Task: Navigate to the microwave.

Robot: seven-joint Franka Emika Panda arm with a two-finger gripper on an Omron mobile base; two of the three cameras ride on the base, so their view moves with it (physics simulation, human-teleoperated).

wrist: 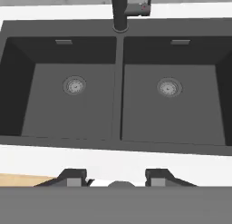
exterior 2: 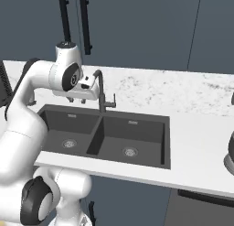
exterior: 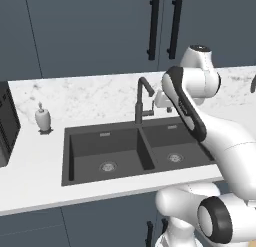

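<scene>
**Position.** The base faces a double sink (exterior: 67, 158) set in a white counter (exterior: 30, 171). A faucet (exterior: 141, 98) stands behind the divider. A soap dispenser (exterior: 43, 117) stands left of the sink, just beside its rim. Dark cabinets (exterior: 90, 31) fill the wall above.

**Target.** A dark box (exterior: 6, 122) stands on the counter at the far left, beyond the dispenser, and the picture edge cuts it off. It is probably the microwave, but its door and keypad are out of view, so this cannot be confirmed. In the right base view the same box (exterior 2: 3, 85) shows as a sliver behind the arm.

**Gripper.** The gripper (wrist: 117, 178) hangs over the sink's near rim. Its fingers are spread apart with nothing between them.

**Step in hand.** Drive the base left along the counter.
- Hold the counter edge parallel to the path and do not close in on it.
- Leave the arm folded over the base, well apart from the faucet.
- Stop once the box sits centred in both base views, with its full front visible.
- Check the front for the black glass door and the keypad strip on its right before accepting the stop.

**Orientation.** Too little of the box shows to read its facing or long axis. Judged from its place on the counter, the front faces the room and the long axis runs along the counter.
</scene>
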